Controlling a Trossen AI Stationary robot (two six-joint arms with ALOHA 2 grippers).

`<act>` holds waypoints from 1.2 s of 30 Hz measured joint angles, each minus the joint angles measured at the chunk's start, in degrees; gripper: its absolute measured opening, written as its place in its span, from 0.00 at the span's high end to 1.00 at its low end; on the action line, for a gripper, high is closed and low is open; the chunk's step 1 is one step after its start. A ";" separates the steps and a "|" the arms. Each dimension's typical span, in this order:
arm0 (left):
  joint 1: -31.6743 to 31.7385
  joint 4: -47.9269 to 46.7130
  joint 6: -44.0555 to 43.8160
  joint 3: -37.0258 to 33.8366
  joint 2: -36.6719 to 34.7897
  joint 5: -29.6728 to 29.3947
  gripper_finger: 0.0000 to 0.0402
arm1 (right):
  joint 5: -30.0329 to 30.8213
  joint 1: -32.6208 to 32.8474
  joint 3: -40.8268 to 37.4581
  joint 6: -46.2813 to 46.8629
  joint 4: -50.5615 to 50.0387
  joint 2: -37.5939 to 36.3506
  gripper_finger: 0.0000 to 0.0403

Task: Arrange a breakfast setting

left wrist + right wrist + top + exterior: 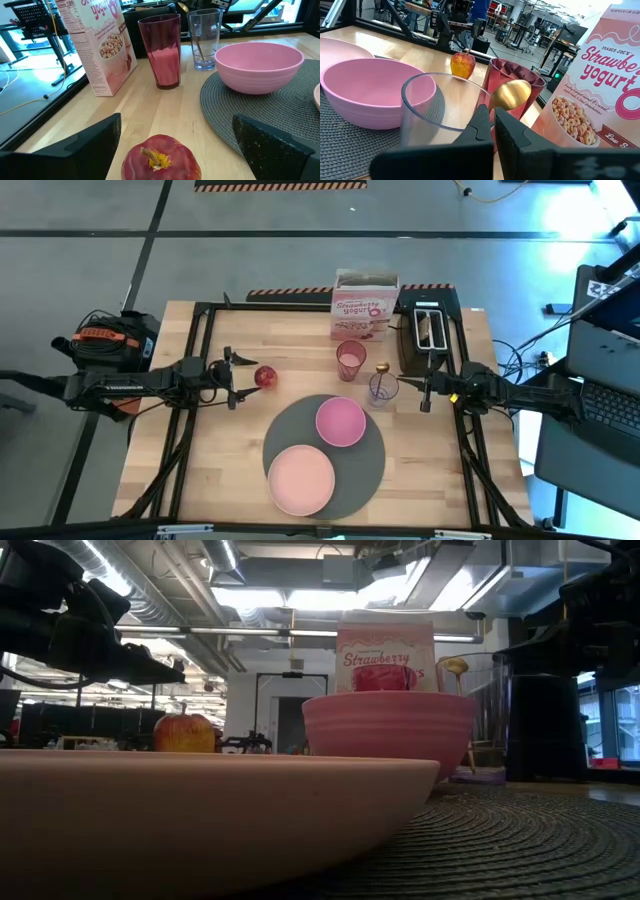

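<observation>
Apple (161,159) seen just ahead of L gripper (232,377), jaws wide, nothing held. R gripper (428,392) closed, empty.

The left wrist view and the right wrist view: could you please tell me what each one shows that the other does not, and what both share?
Only the left wrist view shows the open left gripper around the red apple, fingers apart from it. Only the right wrist view shows the shut right gripper near the clear glass, whose spoon's gold bowl rises behind the fingers. Both show the pink bowl, pink tumbler, cereal box, dark-grey mat and apple.
</observation>
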 joint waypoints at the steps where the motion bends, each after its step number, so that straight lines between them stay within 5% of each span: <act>1: 0.00 -0.02 0.00 -0.01 0.02 -0.01 0.07 | -0.01 0.00 -0.01 0.00 0.01 0.00 1.00; 36: 0.01 0.00 1.41 0.01 0.02 -0.09 0.07 | -0.01 0.02 -0.01 -0.01 0.02 -0.01 1.00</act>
